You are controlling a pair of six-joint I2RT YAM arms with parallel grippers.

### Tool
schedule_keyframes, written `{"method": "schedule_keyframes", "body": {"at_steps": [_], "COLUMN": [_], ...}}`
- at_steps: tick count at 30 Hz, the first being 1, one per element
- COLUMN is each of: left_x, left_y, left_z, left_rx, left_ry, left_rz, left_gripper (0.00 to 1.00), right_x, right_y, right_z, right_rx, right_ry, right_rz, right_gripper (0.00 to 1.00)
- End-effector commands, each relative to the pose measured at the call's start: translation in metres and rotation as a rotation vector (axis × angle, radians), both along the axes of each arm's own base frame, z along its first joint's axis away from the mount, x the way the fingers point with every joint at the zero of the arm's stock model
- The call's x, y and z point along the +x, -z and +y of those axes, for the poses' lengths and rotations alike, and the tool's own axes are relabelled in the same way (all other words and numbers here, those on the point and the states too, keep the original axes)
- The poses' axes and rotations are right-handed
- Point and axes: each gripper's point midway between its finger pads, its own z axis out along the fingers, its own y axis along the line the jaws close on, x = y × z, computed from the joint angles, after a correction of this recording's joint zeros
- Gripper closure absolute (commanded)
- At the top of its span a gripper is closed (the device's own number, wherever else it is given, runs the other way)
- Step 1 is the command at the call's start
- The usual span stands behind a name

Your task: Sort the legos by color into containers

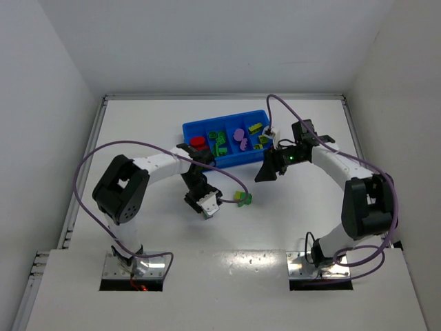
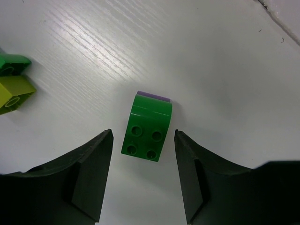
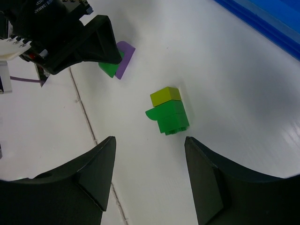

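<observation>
A green brick [image 2: 146, 129] with a purple piece [image 2: 153, 95] under its far end lies on the white table. My left gripper [image 2: 143, 133] is open, with its jaws on either side of the brick's near end and not touching it. A yellow-and-green stack [image 1: 242, 198] lies just to the right, and also shows in the left wrist view [image 2: 13, 79] and the right wrist view [image 3: 168, 112]. My right gripper [image 3: 149, 139] is open and empty, hovering short of that stack. In the top view the left gripper [image 1: 213, 201] is left of the stack and the right gripper [image 1: 265, 172] is up and right of it.
The blue tray [image 1: 207, 129] stands behind both grippers. It holds red [image 1: 198, 143], green [image 1: 220, 143], purple [image 1: 240, 136] and yellow-green [image 1: 258, 131] bricks in separate compartments. Its edge shows in the right wrist view [image 3: 262, 18]. Purple cables loop off both arms.
</observation>
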Motion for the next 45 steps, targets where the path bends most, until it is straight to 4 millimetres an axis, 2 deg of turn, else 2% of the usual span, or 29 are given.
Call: {"method": "schedule_keyframes", "body": {"at_steps": [1,3,4,6,14,15,18,19,21,22,23,25,28,32,35,40,41,45], "left_x": [-0.005,-0.003,-0.003,-0.002,-0.003,-0.004,-0.002,-0.005,-0.003,-0.006,-0.005,-0.004,-0.005,0.003,0.009,0.01,0.012,0.024], "left_y": [0.001,0.003,0.003,0.005,0.004,-0.006,-0.022,-0.036,-0.048,-0.064,-0.068,-0.092,-0.118,-0.145,-0.167,-0.179,-0.183,-0.192], "left_z": [-0.007,-0.009,-0.009,-0.009,-0.01,-0.016,-0.027,-0.036,-0.038,-0.049,-0.049,-0.057,-0.066,-0.076,-0.082,-0.084,-0.085,-0.09], "left_rx": [-0.033,-0.032,-0.032,-0.029,-0.041,-0.072,-0.114,-0.165,-0.188,-0.243,-0.252,-0.301,-0.337,-0.366,-0.375,-0.354,-0.361,-0.373], "left_ry": [0.044,0.044,0.044,0.035,-0.01,-0.044,-0.158,-0.192,-0.302,-0.322,-0.37,-0.464,-0.553,-0.645,-0.683,-0.698,-0.693,-0.732], "left_rz": [0.006,0.007,0.007,0.01,0.005,0.013,0.045,0.076,0.158,0.206,0.252,0.378,0.524,0.666,0.747,0.853,0.846,0.814], "left_gripper": [0.41,0.48,0.58,0.65,0.8,0.85,0.91,0.96,0.99,1.0,1.0,1.0,1.0,1.0,1.0,1.0,1.0,1.0], "right_x": [0.007,0.007,0.007,0.007,0.009,0.009,0.008,0.007,0.008,0.01,0.011,0.014,0.017,0.016,0.019,0.029,0.026,0.015], "right_y": [-0.008,-0.008,-0.008,-0.005,-0.005,-0.008,-0.014,-0.016,-0.023,-0.028,-0.033,-0.041,-0.054,-0.065,-0.084,-0.105,-0.102,-0.109], "right_z": [0.003,0.003,0.003,0.003,0.003,0.003,0.003,0.003,0.002,0.003,0.004,0.0,-0.002,0.006,0.016,0.036,0.045,0.059], "right_rx": [0.031,0.031,0.031,0.03,0.031,0.033,0.038,0.042,0.057,0.064,0.07,0.105,0.158,0.239,0.325,0.412,0.415,0.447], "right_ry": [-0.016,-0.016,-0.016,-0.016,-0.016,-0.016,-0.012,-0.003,0.013,0.024,0.031,0.058,0.088,0.093,0.075,0.024,-0.008,-0.103], "right_rz": [-0.025,-0.025,-0.025,-0.016,-0.025,-0.035,-0.056,-0.053,-0.059,-0.065,-0.078,-0.076,-0.07,-0.028,-0.023,0.007,0.025,0.048], "right_gripper": [0.4,0.4,0.4,0.4,0.4,0.4,0.4,0.4,0.4,0.4,0.4,0.4,0.4,0.4,0.4,0.4,0.4,0.4]}}
